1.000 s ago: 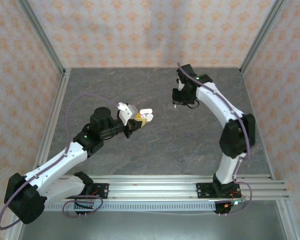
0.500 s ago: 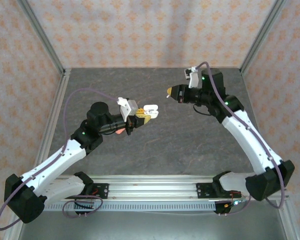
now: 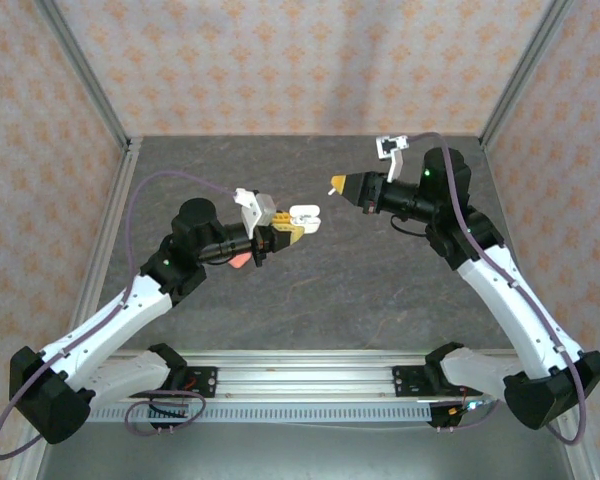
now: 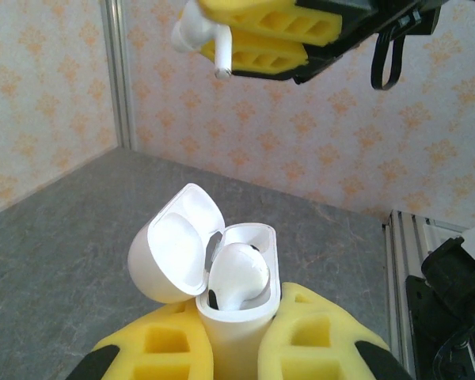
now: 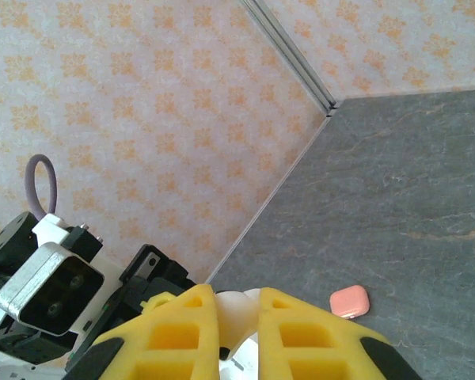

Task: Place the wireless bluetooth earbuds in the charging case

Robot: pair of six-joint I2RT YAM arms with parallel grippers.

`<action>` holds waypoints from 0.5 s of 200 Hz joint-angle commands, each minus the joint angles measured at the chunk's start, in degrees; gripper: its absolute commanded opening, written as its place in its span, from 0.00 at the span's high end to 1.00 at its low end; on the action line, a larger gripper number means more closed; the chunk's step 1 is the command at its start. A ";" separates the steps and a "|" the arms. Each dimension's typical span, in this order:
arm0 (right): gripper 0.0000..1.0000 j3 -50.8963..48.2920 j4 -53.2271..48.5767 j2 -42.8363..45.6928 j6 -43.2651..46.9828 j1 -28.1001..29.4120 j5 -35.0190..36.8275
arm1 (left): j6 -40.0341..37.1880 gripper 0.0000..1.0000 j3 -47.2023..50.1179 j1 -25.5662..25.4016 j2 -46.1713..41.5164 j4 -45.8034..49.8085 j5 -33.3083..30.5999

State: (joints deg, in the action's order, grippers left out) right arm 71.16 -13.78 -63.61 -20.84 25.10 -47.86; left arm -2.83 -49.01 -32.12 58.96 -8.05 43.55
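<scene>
Earbud [image 4: 194,30] pinched in right tool [image 3: 338,183], now nearer; case [image 4: 236,321] clamped in left tool [image 3: 289,232]

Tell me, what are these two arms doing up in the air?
The left pincer holds a white charging case off the table, lid open, with one white earbud already seated inside. The right pincer grips a second white earbud and points it toward the case, with a gap between them. A pink case lies on the table.
</scene>
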 commanded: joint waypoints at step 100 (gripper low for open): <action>0.86 0.30 -5.04 5.32 0.44 0.63 1.18 | 1.77 1.00 -5.94 -0.54 3.91 0.53 1.92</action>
State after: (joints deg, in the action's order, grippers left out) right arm 69.32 -15.29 -59.96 -22.37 25.36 -47.72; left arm -2.57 -51.92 -32.27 61.98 -6.74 43.59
